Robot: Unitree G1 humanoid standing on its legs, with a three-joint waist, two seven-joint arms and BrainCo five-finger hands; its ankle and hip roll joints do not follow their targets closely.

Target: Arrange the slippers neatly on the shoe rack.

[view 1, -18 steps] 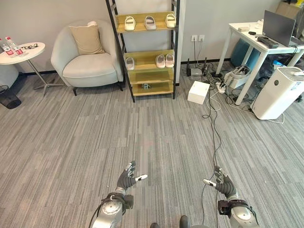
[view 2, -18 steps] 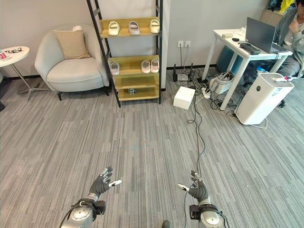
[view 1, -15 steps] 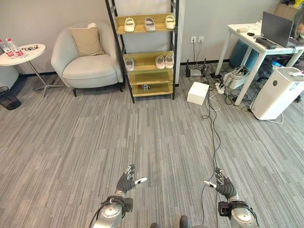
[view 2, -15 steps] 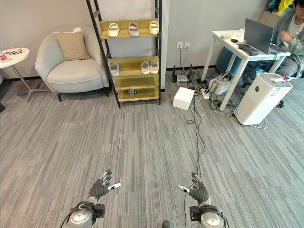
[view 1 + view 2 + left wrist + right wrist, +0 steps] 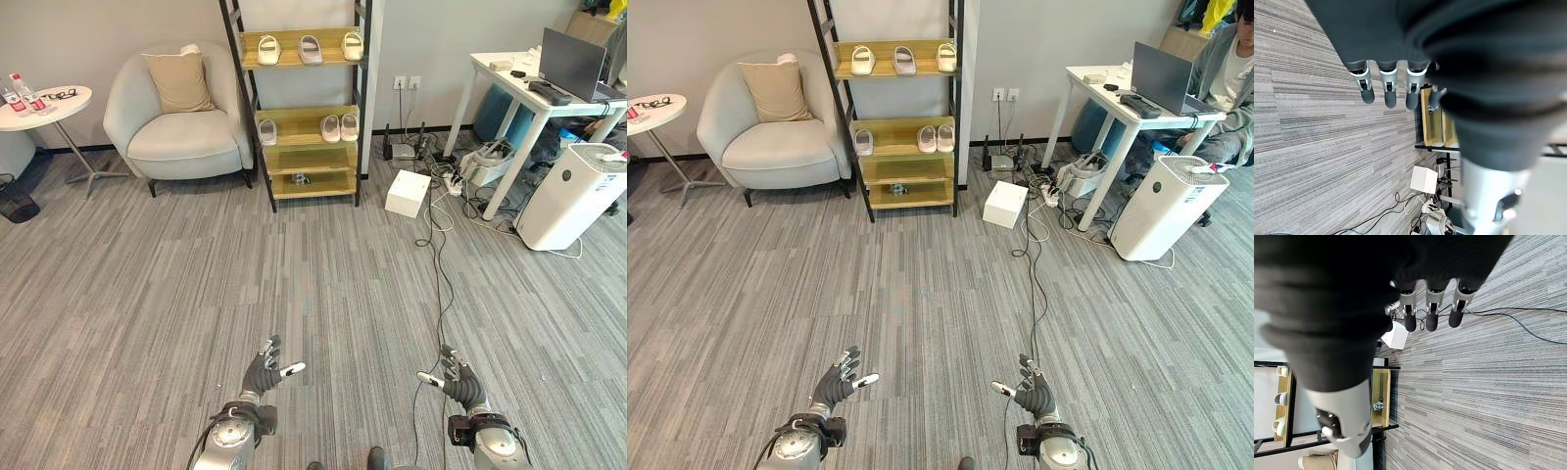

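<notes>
The left hand hovers low over the grey floor, fingers straight and empty. Well beyond its fingertips stands the shoe rack, with three slippers on its top shelf and three more on the shelf below. The right hand also hangs with relaxed, empty fingers.

Slippers on shoe rack

A: Rack colours? Shoe rack has light yellowish wood shelves in a black frame, and the slippers are cream and pale grey.

B: Yep. Floor is grey striped carpet, armchair light grey, cushion beige.
</notes>
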